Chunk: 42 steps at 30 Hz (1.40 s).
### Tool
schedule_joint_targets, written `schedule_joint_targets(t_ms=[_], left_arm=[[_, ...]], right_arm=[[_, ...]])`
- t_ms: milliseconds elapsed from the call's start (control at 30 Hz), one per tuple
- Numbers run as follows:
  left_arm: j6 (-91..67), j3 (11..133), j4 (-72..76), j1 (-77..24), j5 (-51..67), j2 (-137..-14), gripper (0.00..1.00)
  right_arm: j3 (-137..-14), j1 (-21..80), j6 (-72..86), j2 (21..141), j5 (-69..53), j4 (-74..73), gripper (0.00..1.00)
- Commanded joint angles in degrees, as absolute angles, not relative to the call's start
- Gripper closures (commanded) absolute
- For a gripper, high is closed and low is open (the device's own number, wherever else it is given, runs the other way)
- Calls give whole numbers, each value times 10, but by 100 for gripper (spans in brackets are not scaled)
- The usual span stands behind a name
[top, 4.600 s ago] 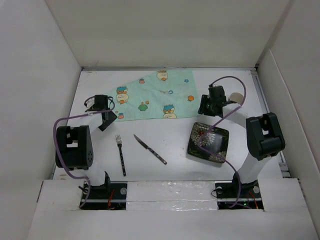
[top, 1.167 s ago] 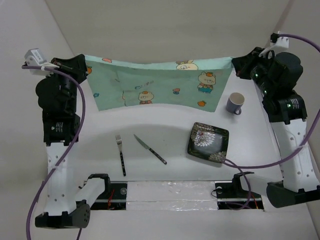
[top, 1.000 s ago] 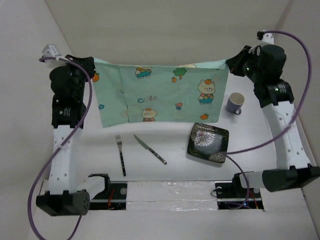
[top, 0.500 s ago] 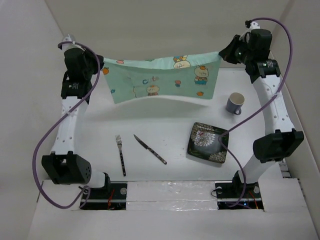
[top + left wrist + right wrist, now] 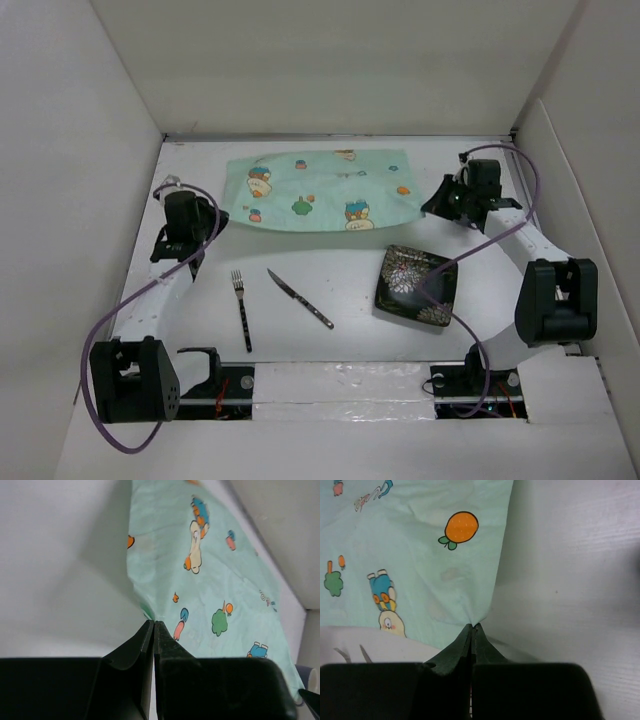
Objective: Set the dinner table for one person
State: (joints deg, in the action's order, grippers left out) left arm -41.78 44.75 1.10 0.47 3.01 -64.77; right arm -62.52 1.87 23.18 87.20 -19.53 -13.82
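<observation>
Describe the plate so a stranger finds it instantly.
Find the white dinner table. On its right half, nearer than the mint-green placemat, lies the plate. It alone is square, dark and flower-patterned; the fork and knife to its left are slim.

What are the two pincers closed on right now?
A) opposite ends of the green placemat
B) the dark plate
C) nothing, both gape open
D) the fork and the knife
A: in the wrist views, the left pincer and the right pincer are each shut with a bunched bit of the placemat pinched at the tips.
</observation>
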Motion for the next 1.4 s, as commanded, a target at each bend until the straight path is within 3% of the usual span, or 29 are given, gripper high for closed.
schedule_joint_targets(t_ms=[0, 300, 467, 1133, 1167, 1233, 1267, 1300, 1367], left_arm=[[-448, 391, 76, 6, 31, -632, 100], [-446, 295, 79, 6, 6, -588, 100], [-429, 284, 35, 6, -38, -534, 100], [-439, 244, 34, 6, -33, -528, 100], [-439, 244, 33, 6, -33, -526, 100], [-440, 243, 30, 6, -33, -521, 87], [-440, 244, 30, 6, -32, -519, 79], [-441, 247, 31, 6, -27, -508, 66], [-442, 254, 32, 6, -21, -492, 59]], right_arm=[[-595, 13, 238, 860, -216, -52, 100], [-505, 13, 225, 849, -199, -38, 100], [-455, 8, 228, 817, -192, -33, 100], [-367, -4, 243, 740, -188, -22, 100], [-365, -4, 243, 742, -188, -20, 96], [-364, -4, 245, 743, -191, -17, 88], [-363, -4, 246, 741, -192, -17, 79], [-363, -4, 245, 737, -191, -18, 75], [-363, -4, 246, 725, -183, -25, 69]])
